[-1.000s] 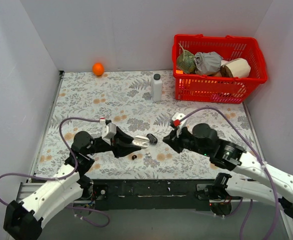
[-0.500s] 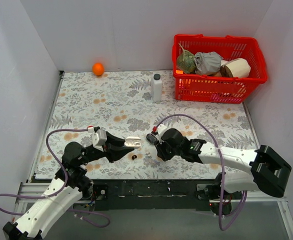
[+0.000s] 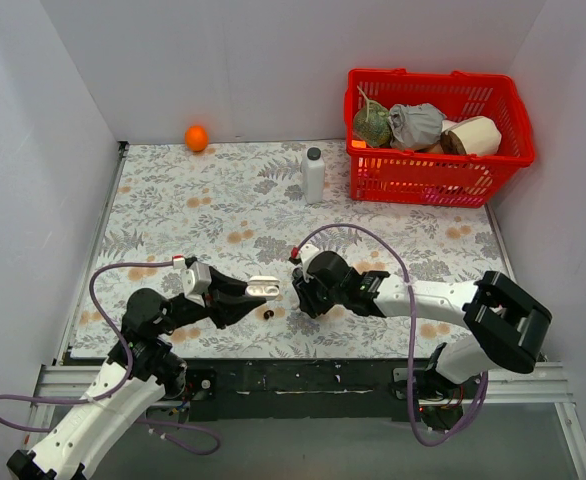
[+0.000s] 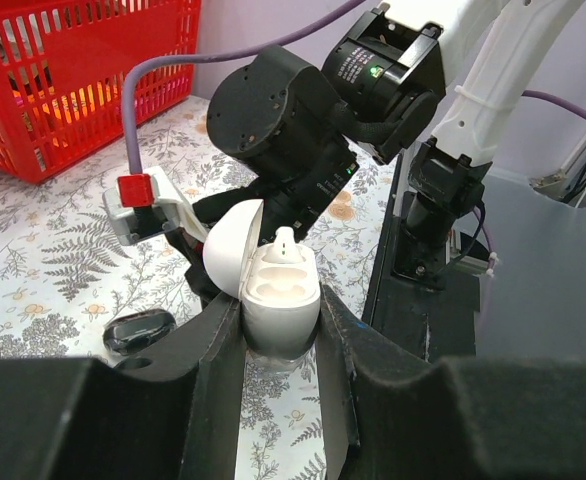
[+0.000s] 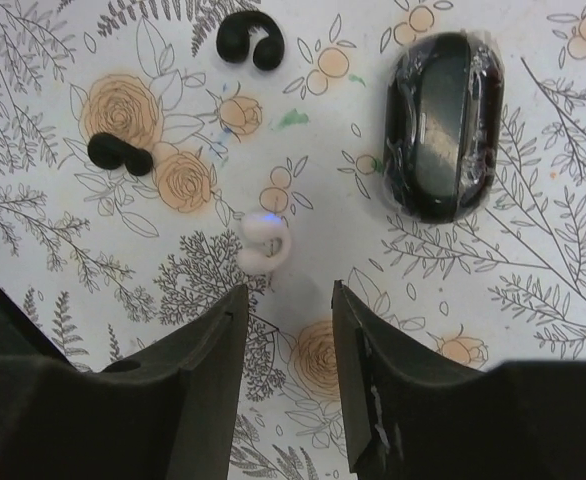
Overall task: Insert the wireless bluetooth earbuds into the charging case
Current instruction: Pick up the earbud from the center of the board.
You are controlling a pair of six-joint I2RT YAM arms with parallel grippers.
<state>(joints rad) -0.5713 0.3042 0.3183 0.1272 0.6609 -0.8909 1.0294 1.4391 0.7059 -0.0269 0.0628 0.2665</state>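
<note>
The charging case [image 4: 281, 295], lid up with a seated bud [image 4: 285, 240] inside, is clamped in the left gripper [image 4: 279, 335]. The right gripper [image 5: 285, 300] has swung in from three o'clock, jaws parted and empty. Off them: black case [image 5: 443, 125] at one, whitish earbud [image 5: 261, 243] just ahead at twelve, black buds [image 5: 119, 153] around eleven. That earbud looks like the next pick.
</note>
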